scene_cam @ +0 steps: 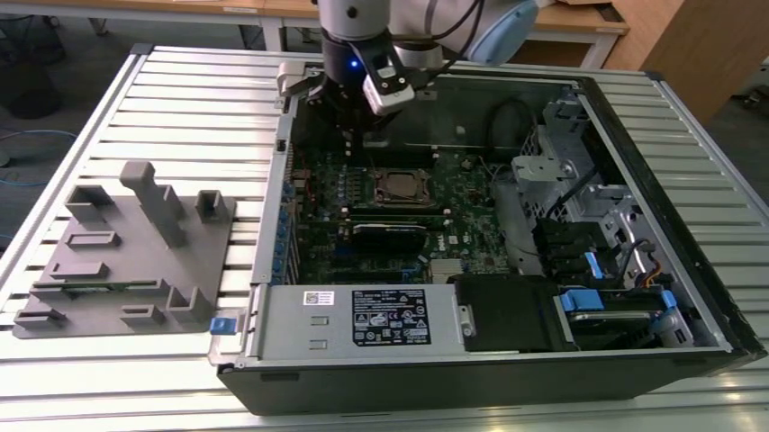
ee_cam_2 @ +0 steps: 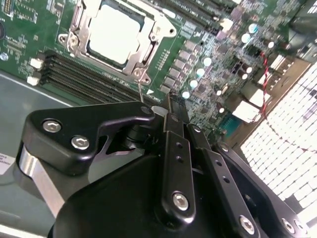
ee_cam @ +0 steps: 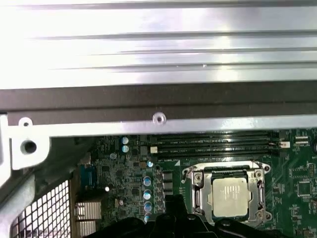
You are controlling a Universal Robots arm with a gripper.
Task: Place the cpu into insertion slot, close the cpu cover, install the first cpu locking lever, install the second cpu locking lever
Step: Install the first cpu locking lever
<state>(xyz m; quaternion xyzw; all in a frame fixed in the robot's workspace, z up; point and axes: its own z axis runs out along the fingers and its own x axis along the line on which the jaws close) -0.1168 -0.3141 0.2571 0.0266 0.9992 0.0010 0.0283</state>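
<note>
Fingers (ee_cam_2: 174, 106) pressed together, empty | cpu (ee_cam_2: 116, 32) seated in insertion slot (scene_cam: 376, 189) | cpu cover (ee_cam_2: 148, 49) down, framing the chip to clamp it | we hover at slot's 11 o'clock in exterior view, beside thin locking lever (ee_cam_2: 141, 87)

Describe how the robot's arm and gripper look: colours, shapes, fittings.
The arm is a silver-grey tube with a pale blue joint cap. Near its wrist a small blue light glows, beside a pale box with a dark face. The gripper is matte black, built of rounded links and flat bars fixed with silver hex screws.
</note>
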